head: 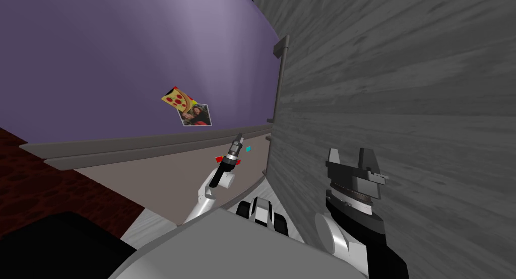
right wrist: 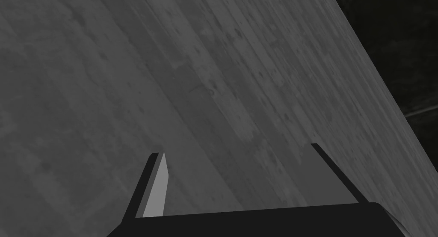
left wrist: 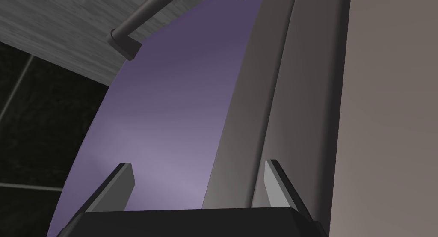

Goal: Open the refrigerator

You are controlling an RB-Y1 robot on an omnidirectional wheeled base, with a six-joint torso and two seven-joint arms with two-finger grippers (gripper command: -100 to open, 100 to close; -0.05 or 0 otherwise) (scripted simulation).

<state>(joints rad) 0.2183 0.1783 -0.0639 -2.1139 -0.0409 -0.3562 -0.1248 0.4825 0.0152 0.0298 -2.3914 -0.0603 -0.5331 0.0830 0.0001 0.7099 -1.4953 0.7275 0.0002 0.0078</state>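
Near the edge of the purple refrigerator door, by its long dark bar handle, the left gripper hovers, jaws apart; right gripper likewise. Approach step, judged: next, enclose the handle.

Mottled dark red-brown floor lies at the left, a black area nearer. Dark wall tiles with thin pale grout lines show in both wrist views.

Your left gripper holds its fingers spread apart. Past them you see the purple refrigerator door, with a grey edge strip running up by one finger and a beige-grey surface beyond that. Farther off, a dark bar handle shows against a grey wood-grain panel, beside a dark tiled area.
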